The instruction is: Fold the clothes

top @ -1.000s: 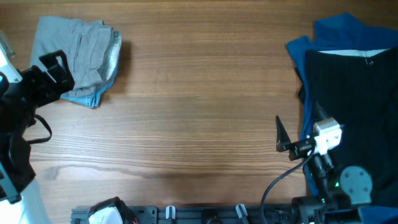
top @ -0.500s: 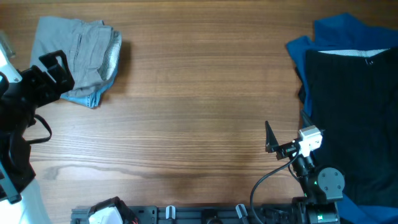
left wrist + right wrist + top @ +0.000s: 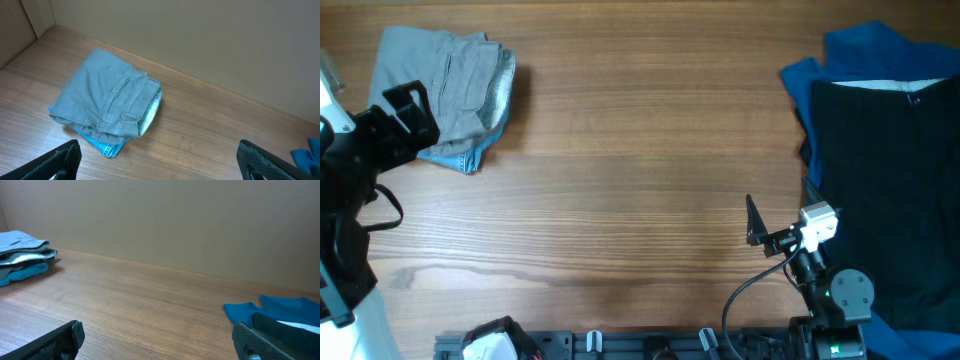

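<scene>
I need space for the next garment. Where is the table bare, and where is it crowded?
Bare: the wide middle of the table, between the grey shorts at far left and the black garment over the blue garment at right. Crowded: the left corner around the left gripper, and the right side beside the right gripper.

No readable text, labels or numbers anywhere.

Overhead: straight down, whole table. L wrist cam: tilted down at grey shorts in far-left corner, fairly close. R wrist cam: low, near-level across table; shorts seen in all three.
</scene>
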Controlling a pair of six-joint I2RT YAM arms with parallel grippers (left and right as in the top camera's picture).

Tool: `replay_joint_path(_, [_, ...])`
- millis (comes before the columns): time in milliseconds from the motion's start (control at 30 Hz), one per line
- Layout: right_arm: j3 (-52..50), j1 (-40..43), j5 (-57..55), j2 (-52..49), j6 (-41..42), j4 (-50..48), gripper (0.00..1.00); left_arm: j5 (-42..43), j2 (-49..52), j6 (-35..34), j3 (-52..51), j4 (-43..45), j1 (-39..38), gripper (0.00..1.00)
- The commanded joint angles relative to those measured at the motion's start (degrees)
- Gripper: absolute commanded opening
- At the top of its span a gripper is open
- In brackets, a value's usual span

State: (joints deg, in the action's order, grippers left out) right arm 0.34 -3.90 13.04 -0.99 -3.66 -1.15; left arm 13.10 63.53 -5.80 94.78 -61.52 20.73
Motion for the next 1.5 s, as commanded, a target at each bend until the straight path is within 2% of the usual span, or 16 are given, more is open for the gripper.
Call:
replay_joint_path(0, [0.0, 0.2, 0.9, 0.4, 0.8, -0.1, 1.00, -0.5, -0.9, 1.1, -0.2, 0.1, -1.3, 1.00])
replay_joint_path(100, [0.0, 0.2, 0.9, 0.4, 0.8, -0.1, 1.00, -1.6, -4.1, 1.1, -0.3, 0.1, -7.3, 1.00])
replay_joint_path(200, [0.0, 0.2, 0.9, 0.4, 0.8, -0.1, 1.00, -9.4, -8.4, 1.1, -1.4, -1.3, -12.6, 1.00])
replay_joint_path(233, [0.0, 0.2, 0.9, 0.4, 0.8, -0.1, 1.00, -9.6, -11.5, 0.9, -4.5, 1.6, -13.5, 1.00])
replay_joint_path(333, [0.0, 0.2, 0.9, 0.4, 0.8, -0.1, 1.00, -9.6, -19.5, -2.5, -16.2, 14.3, -13.6, 1.00])
replay_joint_path(400, [0.0, 0.2, 0.9, 0.4, 0.8, -0.1, 1.00, -9.0, -28.9, -7.3, -30.4, 24.7, -13.6, 1.00])
replay_joint_path(467, [0.0, 0.2, 0.9, 0.4, 0.8, -0.1, 1.00, -7.4, -35.6, -8.0, -39.9, 30.1, -13.6, 1.00])
replay_joint_path(633, [0.0, 0.2, 0.9, 0.4, 0.8, -0.1, 1.00, -5.6, -52.9, -7.7, -59.6, 38.0, -13.6, 1.00])
replay_joint_path(700, [0.0, 0.2, 0.9, 0.4, 0.8, -0.1, 1.00, -2.5, -56.3, -4.0, -64.0, 40.2, -13.6, 1.00])
replay_joint_path(733, [0.0, 0.2, 0.9, 0.4, 0.8, -0.1, 1.00, 0.2, -61.0, -1.9, -72.4, 47.1, -13.9, 1.00])
replay_joint_path(933, [0.0, 0.2, 0.9, 0.4, 0.8, -0.1, 1.00, 3.0, -63.3, -1.9, -94.0, 69.4, -15.6, 1.00])
replay_joint_path(1267, [0.0, 0.2, 0.9, 0.4, 0.8, -0.1, 1.00, 2.3, -63.1, -1.9, -94.4, 58.6, -16.2, 1.00])
replay_joint_path(1467, [0.0, 0.2, 0.9, 0.4, 0.8, -0.1, 1.00, 2.3, -63.0, -1.9, -94.4, 58.6, -16.2, 1.00])
